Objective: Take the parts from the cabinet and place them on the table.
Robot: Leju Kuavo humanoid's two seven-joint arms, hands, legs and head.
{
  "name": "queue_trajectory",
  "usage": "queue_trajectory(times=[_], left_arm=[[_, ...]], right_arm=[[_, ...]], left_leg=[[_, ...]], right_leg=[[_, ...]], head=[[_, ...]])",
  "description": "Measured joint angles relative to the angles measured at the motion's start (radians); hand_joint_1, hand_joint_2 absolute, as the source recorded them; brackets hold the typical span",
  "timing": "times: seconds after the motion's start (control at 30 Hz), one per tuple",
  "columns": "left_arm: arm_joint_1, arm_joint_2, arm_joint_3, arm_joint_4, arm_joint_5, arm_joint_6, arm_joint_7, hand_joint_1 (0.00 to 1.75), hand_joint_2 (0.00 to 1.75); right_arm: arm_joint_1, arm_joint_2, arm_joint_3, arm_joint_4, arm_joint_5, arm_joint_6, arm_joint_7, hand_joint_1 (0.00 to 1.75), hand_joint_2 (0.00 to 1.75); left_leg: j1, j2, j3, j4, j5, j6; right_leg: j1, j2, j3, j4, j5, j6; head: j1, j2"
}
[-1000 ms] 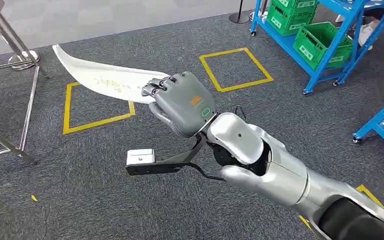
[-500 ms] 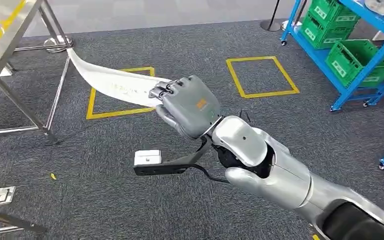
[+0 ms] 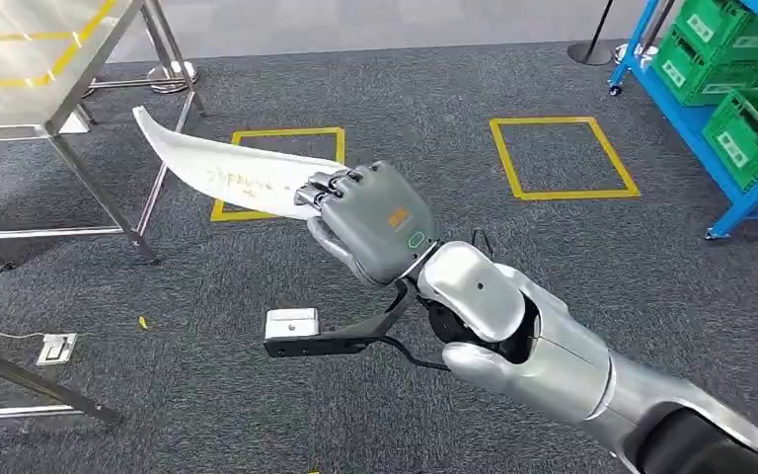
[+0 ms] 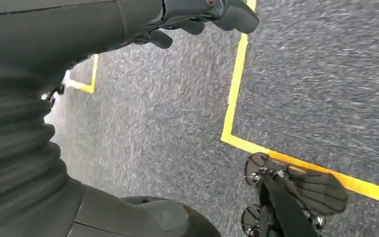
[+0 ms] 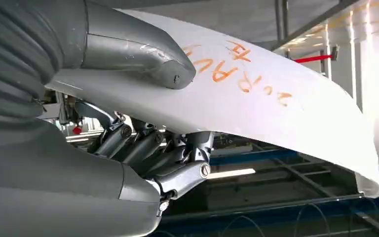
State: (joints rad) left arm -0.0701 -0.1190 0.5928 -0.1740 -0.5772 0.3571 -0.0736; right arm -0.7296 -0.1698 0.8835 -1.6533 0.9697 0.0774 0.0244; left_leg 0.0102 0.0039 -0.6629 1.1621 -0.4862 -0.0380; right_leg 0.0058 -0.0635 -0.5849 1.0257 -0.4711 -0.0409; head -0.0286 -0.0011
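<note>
Starting at far left of the head view: a steel table [image 3: 54, 118] sat at about 10 o'clock, its legs on the grey carpet [image 3: 207, 395], with a white floor socket [image 3: 56, 347] at 8 o'clock. The white curved part [image 3: 227, 170] was held in the air over the carpet just right of the table legs, its long axis running from 10 o'clock down to the centre, pointed tip aimed at 10 o'clock toward the table, wide end in the right hand [image 3: 370, 219]. Orange scrawl was visible on the part's face. Right hand was closed round the part, thumb [image 5: 138, 54] on one face, fingers [image 5: 177, 163] curled under the other. Left hand [image 4: 197, 12] hung over the carpet, fingers bent in with nothing visibly between them. Yellow tape squares [image 3: 563, 158] lay on the floor at 1 o'clock. Blue rack [image 3: 711, 118] with green crates [image 3: 740, 59] stood at 2 o'clock.
</note>
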Motion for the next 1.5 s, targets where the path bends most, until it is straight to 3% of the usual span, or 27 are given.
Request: queue_trajectory(times=[0.03, 0.07, 0.2, 0.23, 0.27, 0.3, 0.37, 0.4, 0.43, 0.5, 0.53, 0.57, 0.67, 0.73, 0.8, 0.87, 0.93, 0.97, 1.03, 1.07, 1.1, 1.23, 1.27, 1.33, 1.4, 1.43, 1.5], left_arm=[[-0.001, 0.0, 0.0, 0.0, 0.0, 0.0, 0.0, 0.0, 1.75], [-0.004, 0.0, 0.0, 0.0, 0.0, 0.0, 0.0, 0.0, 1.75], [-0.004, 0.0, 0.0, 0.0, 0.0, 0.0, 0.002, 0.0, 1.75], [-0.002, 0.0, 0.0, 0.0, 0.0, 0.0, 0.002, 0.0, 1.75], [-0.002, 0.0, 0.0, 0.0, 0.0, 0.0, 0.002, 0.0, 1.75], [-0.004, 0.0, 0.0, 0.0, -0.001, 0.0, 0.002, 0.0, 1.75], [-0.006, -0.002, 0.0, 0.0, -0.002, 0.0, 0.002, 0.0, 1.75], [-0.005, -0.002, 0.0, 0.0, -0.003, 0.0, 0.002, 0.0, 1.75], [-0.004, -0.002, 0.0, 0.0, -0.005, 0.0, 0.002, 0.0, 1.75], [-0.003, 0.0, 0.0, 0.0, -0.008, 0.0, 0.002, 0.0, 1.75], [-0.005, 0.0, 0.0, 0.0, -0.009, 0.0, 0.002, 0.0, 1.75], [-0.006, -0.001, 0.0, 0.0, -0.009, 0.0, 0.002, 0.0, 1.75], [-0.005, -0.001, 0.0, 0.0, -0.011, 0.0, 0.003, 0.0, 1.75], [-0.003, 0.001, 0.0, 0.0, -0.012, 0.0, 0.005, 0.0, 1.75], [-0.005, 0.001, 0.0, 0.0, -0.012, 0.0, 0.005, 0.0, 1.75], [-0.007, 0.001, 0.0, 0.0, -0.012, 0.0, 0.005, 0.0, 1.75], [-0.005, 0.001, 0.0, 0.0, -0.012, 0.0, 0.005, 0.0, 1.75], [-0.004, 0.001, 0.0, 0.0, -0.012, 0.0, 0.005, 0.0, 1.75], [-0.005, 0.003, 0.0, 0.0, -0.012, 0.0, 0.005, 0.0, 1.75], [-0.007, 0.003, 0.0, 0.0, -0.012, 0.0, 0.005, 0.0, 1.75], [-0.01, 0.003, 0.0, -0.001, -0.012, 0.0, 0.005, 0.0, 1.75], [-0.008, 0.005, 0.0, 0.0, -0.016, 0.0, 0.011, 0.0, 1.75], [-0.007, 0.005, 0.001, 0.0, -0.016, 0.0, 0.012, 0.0, 1.75], [-0.012, 0.004, 0.0, 0.0, -0.016, 0.0, 0.012, 0.0, 1.75], [-0.012, 0.003, 0.0, 0.0, -0.016, 0.0, 0.012, 0.0, 1.75], [-0.011, 0.003, 0.001, 0.0, -0.015, 0.0, 0.012, 0.0, 1.75], [-0.01, 0.003, 0.001, 0.0, -0.015, 0.0, 0.011, 0.0, 1.75]], right_arm=[[0.0, 0.0, 0.0, -0.002, 0.004, 0.0, 0.0, 1.75, 1.75], [0.001, 0.001, -0.001, -0.005, 0.008, 0.001, 0.0, 1.75, 1.75], [0.001, 0.005, -0.008, -0.008, 0.014, 0.006, 0.0, 1.75, 1.75], [0.002, 0.006, -0.012, -0.009, 0.015, 0.006, 0.0, 1.75, 1.75], [0.003, 0.006, -0.014, -0.01, 0.015, 0.006, 0.0, 1.75, 1.75], [0.003, 0.006, -0.015, -0.014, 0.016, 0.006, 0.0, 1.75, 1.75], [0.009, 0.006, -0.016, -0.014, 0.018, 0.009, 0.0, 1.75, 1.75], [0.014, 0.006, -0.016, -0.014, 0.02, 0.011, -0.002, 1.75, 1.75], [0.016, 0.006, -0.016, -0.014, 0.021, 0.012, -0.003, 1.75, 1.75], [0.015, 0.006, -0.019, -0.014, 0.027, 0.012, -0.004, 1.75, 1.75], [0.015, 0.006, -0.022, -0.015, 0.028, 0.012, -0.004, 1.75, 1.75], [0.015, 0.006, -0.024, -0.015, 0.028, 0.012, -0.007, 1.75, 1.75], [0.016, 0.008, -0.027, -0.016, 0.029, 0.013, -0.006, 1.75, 1.75], [0.015, 0.011, -0.03, -0.016, 0.029, 0.013, -0.006, 1.75, 1.75], [0.014, 0.013, -0.031, -0.016, 0.029, 0.013, -0.007, 1.75, 1.75], [0.018, 0.013, -0.031, -0.016, 0.029, 0.013, -0.007, 1.75, 1.75], [0.022, 0.013, -0.031, -0.016, 0.029, 0.014, -0.008, 1.75, 1.75], [0.023, 0.013, -0.031, -0.016, 0.029, 0.014, -0.009, 1.75, 1.75], [0.023, 0.013, -0.031, -0.016, 0.029, 0.014, -0.009, 1.75, 1.75], [0.022, 0.013, -0.031, -0.016, 0.029, 0.014, -0.01, 1.75, 1.75], [0.022, 0.013, -0.032, -0.016, 0.029, 0.014, -0.01, 1.75, 1.75], [0.022, 0.014, -0.033, -0.016, 0.033, 0.013, -0.015, 1.75, 1.75], [0.022, 0.014, -0.035, -0.016, 0.035, 0.013, -0.016, 1.75, 1.75], [0.024, 0.014, -0.038, -0.016, 0.035, 0.012, -0.019, 1.75, 1.75], [0.03, 0.014, -0.039, -0.016, 0.037, 0.012, -0.018, 1.75, 1.75], [0.033, 0.014, -0.039, -0.016, 0.037, 0.012, -0.018, 1.75, 1.75], [0.032, 0.014, -0.04, -0.016, 0.038, 0.012, -0.018, 1.75, 1.75]], left_leg=[[-0.003, 0.036, 0.052, -0.092, 0.033, 0.005], [-0.013, 0.084, 0.067, -0.133, 0.016, 0.014], [-0.013, 0.035, 0.065, -0.137, 0.03, 0.037], [-0.004, 0.026, 0.07, -0.141, 0.036, 0.043], [-0.001, 0.016, 0.07, -0.142, 0.037, 0.045], [-0.001, 0.008, 0.068, -0.142, 0.039, 0.049], [-0.001, -0.015, 0.062, -0.141, 0.041, 0.053], [-0.001, -0.027, 0.06, -0.139, 0.042, 0.052], [0.0, -0.038, 0.059, -0.138, 0.042, 0.052], [0.0, -0.061, 0.059, -0.133, 0.043, 0.049], [0.0, -0.071, 0.059, -0.132, 0.043, 0.046], [0.001, -0.078, 0.057, -0.131, 0.044, 0.041], [0.003, -0.101, 0.048, -0.137, 0.052, 0.018], [0.004, -0.106, 0.042, -0.136, 0.054, 0.005], [0.0, -0.031, 0.006, -0.059, -0.002, -0.002], [0.002, -0.015, -0.065, 0.098, -0.076, -0.009], [0.003, -0.013, -0.093, 0.162, -0.084, -0.013], [0.003, -0.01, -0.072, 0.125, -0.057, -0.014], [0.004, 0.011, 0.024, -0.047, 0.023, -0.014], [0.002, 0.047, 0.061, -0.122, 0.029, -0.011], [-0.005, 0.048, 0.068, -0.127, 0.025, 0.003], [-0.001, 0.011, 0.061, -0.13, 0.036, 0.034], [0.003, 0.005, 0.061, -0.131, 0.038, 0.038], [0.004, -0.009, 0.057, -0.131, 0.04, 0.047], [0.003, -0.027, 0.052, -0.13, 0.041, 0.049], [0.003, -0.036, 0.051, -0.13, 0.042, 0.048], [0.003, -0.057, 0.051, -0.128, 0.044, 0.046]], right_leg=[[0.001, -0.008, 0.002, 0.003, -0.002, 0.003], [0.005, -0.014, 0.001, 0.005, -0.005, 0.008], [0.011, -0.047, 0.006, 0.004, -0.01, 0.027], [0.006, -0.036, -0.005, 0.032, -0.019, 0.034], [0.003, 0.011, -0.016, 0.072, -0.042, 0.043], [0.001, 0.039, -0.041, 0.132, -0.08, 0.047], [-0.005, 0.057, -0.115, 0.283, -0.152, 0.054], [-0.006, 0.057, -0.137, 0.324, -0.161, 0.056], [-0.007, 0.058, -0.136, 0.315, -0.144, 0.055], [-0.011, 0.064, -0.075, 0.181, -0.062, 0.052], [-0.014, 0.086, -0.025, 0.078, -0.015, 0.048], [-0.017, 0.128, 0.001, 0.017, -0.015, 0.045], [-0.004, 0.11, -0.002, 0.011, -0.012, 0.036], [-0.015, 0.088, 0.008, -0.006, 0.001, 0.017], [-0.012, 0.071, 0.01, -0.009, 0.003, 0.005], [-0.01, 0.049, 0.008, -0.008, 0.002, 0.003], [-0.01, 0.028, 0.007, -0.007, 0.002, 0.003], [-0.01, 0.019, 0.007, -0.007, 0.001, 0.004], [-0.011, 0.001, 0.008, -0.001, -0.003, 0.01], [-0.008, -0.007, 0.008, 0.006, -0.007, 0.017], [-0.001, -0.01, 0.004, 0.011, -0.012, 0.024], [-0.003, -0.029, 0.008, 0.008, -0.013, 0.044], [-0.008, 0.011, 0.001, 0.025, -0.026, 0.053], [-0.009, 0.052, -0.059, 0.153, -0.1, 0.061], [-0.01, 0.056, -0.137, 0.307, -0.159, 0.062], [-0.01, 0.056, -0.155, 0.337, -0.158, 0.061], [-0.011, 0.059, -0.117, 0.255, -0.094, 0.055]], head=[[0.0, 0.0], [0.0, 0.0], [0.002, 0.0], [0.001, 0.0], [0.003, 0.0], [0.004, 0.0], [0.006, 0.0], [0.006, 0.0], [0.006, 0.0], [0.006, 0.0], [0.006, 0.0], [0.006, 0.0], [0.005, 0.0], [0.005, 0.0], [-0.003, 0.0], [-0.003, 0.0], [-0.003, 0.0], [-0.003, 0.0], [-0.003, 0.0], [-0.003, 0.0], [-0.003, 0.0], [0.0, 0.0], [0.001, 0.0], [0.003, 0.0], [0.003, 0.0], [0.004, 0.0], [0.004, 0.0]])
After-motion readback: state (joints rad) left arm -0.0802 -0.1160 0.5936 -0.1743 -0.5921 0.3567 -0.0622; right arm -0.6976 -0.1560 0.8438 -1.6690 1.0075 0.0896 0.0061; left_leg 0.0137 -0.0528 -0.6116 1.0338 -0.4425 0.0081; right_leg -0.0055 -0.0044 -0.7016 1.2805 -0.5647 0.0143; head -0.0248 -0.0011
